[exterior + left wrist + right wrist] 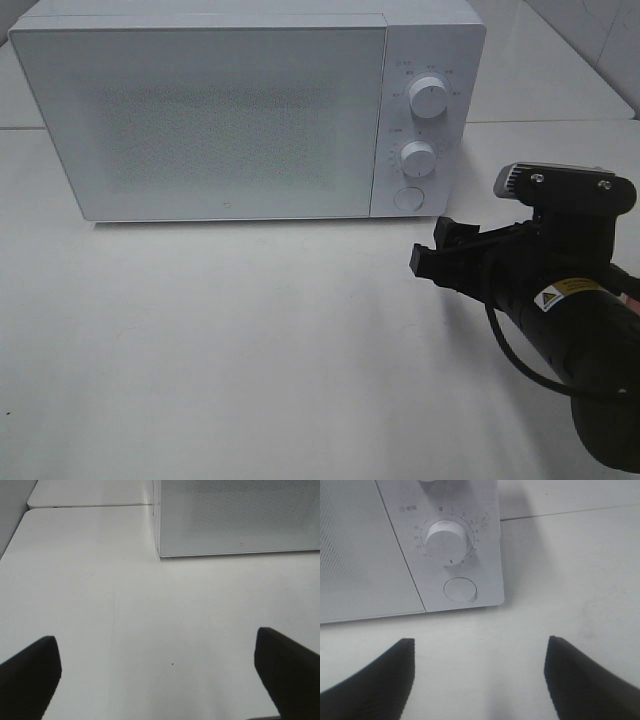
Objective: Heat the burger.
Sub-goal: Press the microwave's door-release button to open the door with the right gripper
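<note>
Surface: a plain white table point(250, 350), with a white microwave point(200, 120) standing at its back.
Burger: not to be seen in any view. The microwave's door point(210, 115) is shut and its dotted panel shows nothing of the inside, so I cannot tell whether the burger lies within.
Burger to grippers: cannot tell.
Right gripper point(430, 248): spread and empty, above the table in front of the control panel point(445, 40), apart from it and pointing toward the round button point(408, 198).
Controls: upper knob point(430, 98) and lower knob point(418, 157) sit above the button; the lower dial's numbers can be read in the right wrist view.
Left gripper point(155, 645): spread wide and empty, over bare table near the microwave's left front corner; outside the high view.
Cut off: the right arm point(590, 350) runs out at the lower right edge of the high view; each wrist view shows only dark fingertips point(580, 680).
</note>
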### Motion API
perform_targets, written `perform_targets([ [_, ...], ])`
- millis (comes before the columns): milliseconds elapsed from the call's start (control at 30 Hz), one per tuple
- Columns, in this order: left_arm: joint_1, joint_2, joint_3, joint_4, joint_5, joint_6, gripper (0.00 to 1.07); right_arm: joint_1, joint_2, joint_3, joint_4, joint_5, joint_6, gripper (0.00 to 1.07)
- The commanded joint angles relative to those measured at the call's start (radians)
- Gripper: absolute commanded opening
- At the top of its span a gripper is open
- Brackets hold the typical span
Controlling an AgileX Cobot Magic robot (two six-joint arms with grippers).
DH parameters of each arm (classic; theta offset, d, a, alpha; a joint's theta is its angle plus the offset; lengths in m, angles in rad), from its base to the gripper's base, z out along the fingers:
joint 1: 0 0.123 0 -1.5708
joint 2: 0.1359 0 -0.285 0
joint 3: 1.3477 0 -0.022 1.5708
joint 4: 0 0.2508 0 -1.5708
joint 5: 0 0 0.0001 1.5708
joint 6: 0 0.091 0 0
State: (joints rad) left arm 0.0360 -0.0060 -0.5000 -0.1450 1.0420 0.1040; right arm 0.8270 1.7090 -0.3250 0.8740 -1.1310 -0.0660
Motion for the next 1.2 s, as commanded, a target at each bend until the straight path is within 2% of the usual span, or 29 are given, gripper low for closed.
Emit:
perform_targets([
  [33,-0.005,-0.024,0.003,0.001,-0.003,-0.001,1.0,0.003,0.001,-0.008,0.001,-0.009,0.209,0.63],
  [100,-0.005,-0.024,0.003,0.001,-0.003,-0.001,1.0,0.003,0.001,-0.008,0.001,-0.009,0.257,0.61],
  [167,-0.005,-0.024,0.003,0.001,-0.003,-0.001,1.0,0.003,0.001,-0.008,0.001,-0.009,0.407,0.56],
  [200,-0.005,-0.024,0.003,0.001,-0.003,-0.001,1.0,0.003,0.001,-0.008,0.001,-0.009,0.407,0.56],
  [267,-0.005,-0.024,0.003,0.001,-0.003,-0.001,1.0,0.003,0.001,-0.008,0.0,-0.005,0.597,0.49],
  [300,-0.005,-0.024,0.003,0.001,-0.003,-0.001,1.0,0.003,0.001,-0.008,0.0,-0.005,0.597,0.49],
  [367,-0.005,-0.024,0.003,0.001,-0.003,-0.001,1.0,0.003,0.001,-0.008,0.0,-0.001,0.903,0.36],
  [467,-0.005,-0.024,0.003,0.001,-0.003,-0.001,1.0,0.003,0.001,-0.008,0.0,-0.001,0.947,0.33],
  [533,-0.005,-0.024,0.003,0.001,-0.003,-0.001,1.0,0.003,0.001,-0.008,0.0,0.001,1.207,0.19],
  [633,-0.005,-0.024,0.003,0.001,-0.003,-0.001,1.0,0.003,0.001,-0.008,0.0,0.001,1.247,0.17],
  [800,-0.005,-0.024,0.003,0.001,-0.003,-0.001,1.0,0.003,0.001,-0.008,-0.008,0.003,1.373,0.0],
  [1200,-0.005,-0.024,0.003,0.0,-0.003,0.0,1.0,0.001,0.027,-0.051,-0.026,0.029,1.37,0.0],
])
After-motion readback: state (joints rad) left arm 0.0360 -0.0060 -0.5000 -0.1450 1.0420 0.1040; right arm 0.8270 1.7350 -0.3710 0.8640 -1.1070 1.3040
